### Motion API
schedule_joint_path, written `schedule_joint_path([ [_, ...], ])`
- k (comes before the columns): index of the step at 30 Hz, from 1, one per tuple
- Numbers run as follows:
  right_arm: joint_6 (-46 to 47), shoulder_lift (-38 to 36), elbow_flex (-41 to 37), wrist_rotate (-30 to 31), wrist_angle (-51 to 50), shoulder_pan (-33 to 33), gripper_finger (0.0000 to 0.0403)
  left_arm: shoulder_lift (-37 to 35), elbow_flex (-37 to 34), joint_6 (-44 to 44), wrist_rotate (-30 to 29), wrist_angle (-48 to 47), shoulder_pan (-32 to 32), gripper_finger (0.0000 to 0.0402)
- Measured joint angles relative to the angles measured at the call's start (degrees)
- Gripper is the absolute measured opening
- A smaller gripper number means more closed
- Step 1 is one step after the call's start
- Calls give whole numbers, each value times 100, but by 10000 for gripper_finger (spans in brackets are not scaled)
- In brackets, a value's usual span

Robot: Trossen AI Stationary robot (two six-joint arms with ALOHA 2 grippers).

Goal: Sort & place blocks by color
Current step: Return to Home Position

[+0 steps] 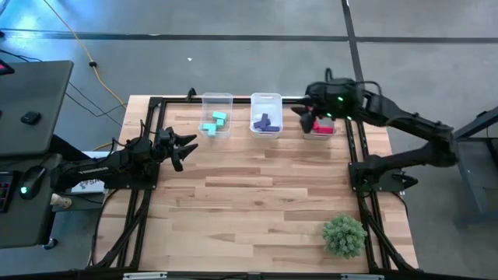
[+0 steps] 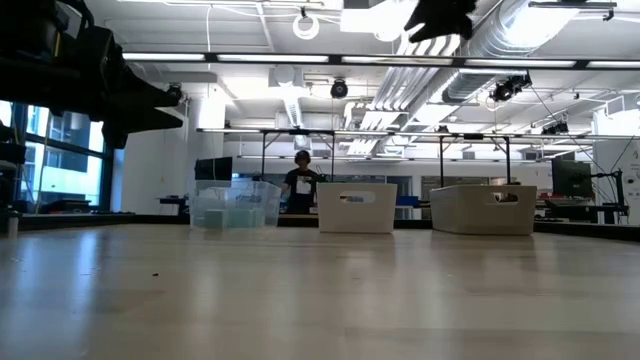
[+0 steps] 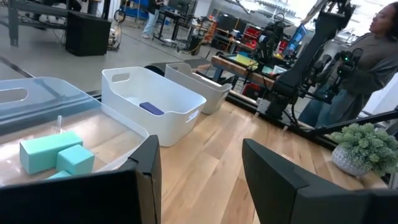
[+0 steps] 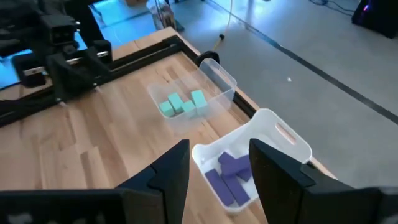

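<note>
Teal blocks (image 4: 180,104) lie in the clear bin (image 1: 217,96), purple blocks (image 4: 229,174) in the white bin (image 1: 266,96), and red blocks (image 1: 324,127) in the gray bin (image 2: 480,215). The 3 bins stand in a row along the far edge of the table (image 1: 257,194). No block shows loose on the wood, so the sorting looks finished and the step in hand is most likely the retreat of the right arm to rest.

The right gripper (image 1: 305,118) hangs over the gray bin, its fingers apart with nothing between them. The left gripper (image 1: 187,152) sits near the table's left side, short of the clear bin, its fingers also apart and empty. For the right arm, the next move calls for no lift to clear the bin rim before it swings back. The left arm has open table around it and needs little care. The plant (image 1: 344,235) at the near right corner is well apart from both.

From above, the right gripper covers much of the gray bin, so the red blocks cannot be counted. In the low view the white and gray bins' walls hide their contents, and the arms show only as dark shapes at the top. The left wrist view cuts off the teal blocks at its edge and shows just 1 purple block.
</note>
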Motion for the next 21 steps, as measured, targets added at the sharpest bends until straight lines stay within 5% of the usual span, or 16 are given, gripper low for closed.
schedule_joint_path([
  [21,498,-4032,-4350,-104,2191,735,156,0,2,-2,4,-7,0,142],
])
